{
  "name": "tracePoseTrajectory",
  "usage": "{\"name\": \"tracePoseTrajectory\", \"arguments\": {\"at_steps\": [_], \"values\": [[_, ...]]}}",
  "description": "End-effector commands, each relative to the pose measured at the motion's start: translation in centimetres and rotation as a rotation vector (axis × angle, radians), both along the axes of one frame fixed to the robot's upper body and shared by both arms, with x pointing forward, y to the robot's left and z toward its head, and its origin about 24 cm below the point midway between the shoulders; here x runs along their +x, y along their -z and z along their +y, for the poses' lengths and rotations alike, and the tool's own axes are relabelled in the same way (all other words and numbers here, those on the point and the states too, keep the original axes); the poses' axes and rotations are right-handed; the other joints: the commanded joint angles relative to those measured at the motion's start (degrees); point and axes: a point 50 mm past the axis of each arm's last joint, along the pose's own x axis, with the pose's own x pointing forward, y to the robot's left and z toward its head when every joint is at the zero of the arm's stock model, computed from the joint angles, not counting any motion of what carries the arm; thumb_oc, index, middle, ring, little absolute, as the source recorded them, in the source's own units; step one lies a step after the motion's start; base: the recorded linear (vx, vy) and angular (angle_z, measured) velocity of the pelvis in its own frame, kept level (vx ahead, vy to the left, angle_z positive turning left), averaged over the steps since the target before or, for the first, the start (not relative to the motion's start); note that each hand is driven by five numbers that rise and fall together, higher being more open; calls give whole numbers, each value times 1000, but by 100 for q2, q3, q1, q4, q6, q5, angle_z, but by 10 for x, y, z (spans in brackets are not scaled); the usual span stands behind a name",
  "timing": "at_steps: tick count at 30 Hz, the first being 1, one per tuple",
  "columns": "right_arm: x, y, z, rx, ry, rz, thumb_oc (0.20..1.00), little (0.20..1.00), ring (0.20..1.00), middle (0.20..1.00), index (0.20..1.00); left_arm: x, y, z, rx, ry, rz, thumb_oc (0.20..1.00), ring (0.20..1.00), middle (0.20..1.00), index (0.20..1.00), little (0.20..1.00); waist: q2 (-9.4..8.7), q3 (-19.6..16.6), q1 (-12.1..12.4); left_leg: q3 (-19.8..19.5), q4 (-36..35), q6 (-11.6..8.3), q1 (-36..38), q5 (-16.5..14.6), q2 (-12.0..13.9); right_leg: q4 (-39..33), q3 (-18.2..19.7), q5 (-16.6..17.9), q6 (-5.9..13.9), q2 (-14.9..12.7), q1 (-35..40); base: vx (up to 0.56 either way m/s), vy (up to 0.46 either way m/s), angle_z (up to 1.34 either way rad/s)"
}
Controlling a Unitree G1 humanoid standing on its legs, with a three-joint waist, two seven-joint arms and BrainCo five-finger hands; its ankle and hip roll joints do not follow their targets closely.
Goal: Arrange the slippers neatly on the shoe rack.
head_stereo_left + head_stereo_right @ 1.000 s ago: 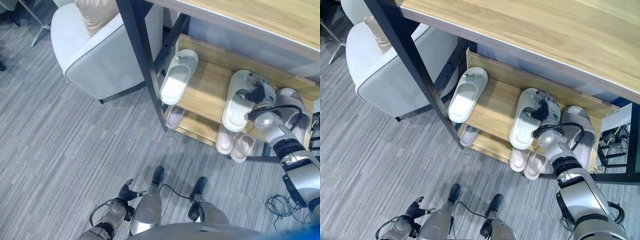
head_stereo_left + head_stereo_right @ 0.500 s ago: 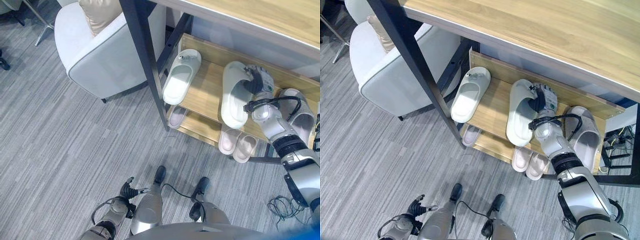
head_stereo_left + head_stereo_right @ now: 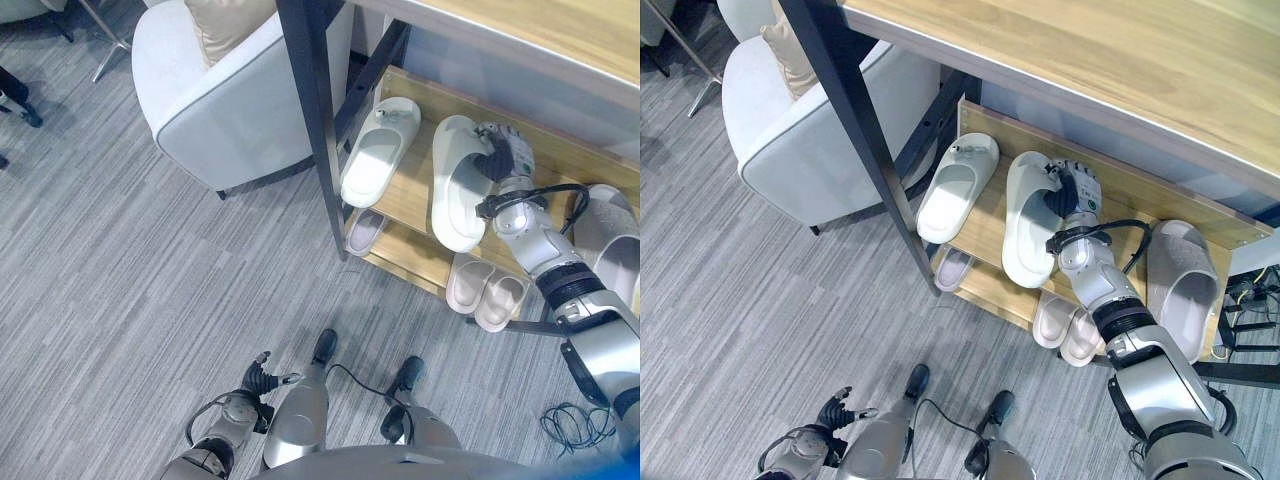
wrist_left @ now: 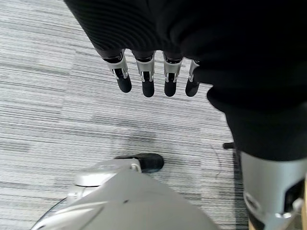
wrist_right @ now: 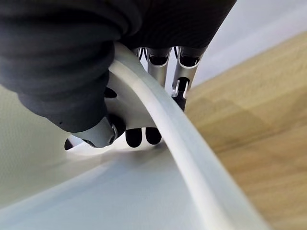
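A wooden shoe rack (image 3: 990, 225) stands under a table. On its upper shelf a white slipper (image 3: 958, 187) lies at the left end. Just right of it is a second white slipper (image 3: 1028, 218), toe inward. My right hand (image 3: 1075, 190) is shut on it: in the right wrist view the fingers (image 5: 165, 67) and thumb pinch its white strap (image 5: 158, 124). A grey slipper (image 3: 1180, 285) lies at the shelf's right end. My left hand (image 3: 250, 385) hangs low over the carpet, its fingers (image 4: 146, 79) straight and holding nothing.
Pale pink slippers (image 3: 1065, 325) sit as a pair on the lower shelf, with another one (image 3: 955, 270) at its left. A black table leg (image 3: 320, 120) stands in front of the rack's left end. A white armchair (image 3: 230, 90) is to the left, on grey carpet.
My right hand has carried the held slipper left along the upper shelf, away from the grey slipper and close to the other white one. The camera has also shifted.
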Motion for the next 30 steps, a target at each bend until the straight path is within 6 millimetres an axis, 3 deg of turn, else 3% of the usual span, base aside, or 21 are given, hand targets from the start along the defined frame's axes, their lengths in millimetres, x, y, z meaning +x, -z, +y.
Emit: {"name": "tracePoseTrajectory", "arguments": {"at_steps": [1, 4, 11, 12, 22, 30], "values": [[7, -27, 6, 48, -28, -73, 200, 200, 200, 200, 200, 1, 1, 2, 15, 25, 28, 1000, 1000, 1000, 1000, 1000, -326, -8, 55, 372, -173, -272, -161, -109, 82, 41, 124, -327, 690, -401, 512, 0, 0, 0], [10, -21, 5, 70, -17, -42, 200, 200, 200, 200, 200, 5, -1, 6, 22, 22, 17, 1000, 1000, 1000, 1000, 1000, -404, 22, 108, 323, -173, -276, -230, -95, 63, 41, 78, -321, 691, -394, 489, -2, 2, 1], [17, -30, 7, 101, -12, -41, 200, 200, 200, 200, 200, 9, -5, 14, 39, 19, 8, 1000, 1000, 1000, 1000, 1000, -528, 35, 150, 271, -173, -268, -311, -114, 6, 41, 22, -282, 705, -425, 454, 10, 29, 6], [17, -28, 10, 124, -10, -41, 1000, 1000, 1000, 1000, 1000, 7, -3, 12, 38, 24, 15, 1000, 1000, 1000, 1000, 1000, -529, 26, 153, 278, -173, -255, -299, -124, -10, 41, 8, -275, 706, -442, 475, 8, 53, -2], [12, -3, 25, 144, 14, -7, 1000, 1000, 1000, 1000, 1000, 16, -5, 3, 14, 9, 0, 1000, 1000, 1000, 1000, 1000, -443, -43, 13, 309, -173, -194, -175, -196, -48, 43, 61, -238, 706, -505, 524, -2, 20, -1], [-12, 22, 25, 288, 59, -101, 1000, 1000, 1000, 1000, 1000, 12, -1, -7, 4, -1, 14, 1000, 1000, 1000, 1000, 1000, -288, -141, -91, 353, -173, -143, 9, -268, -58, 53, 132, -266, 698, -521, 614, -1, 5, -2]]}}
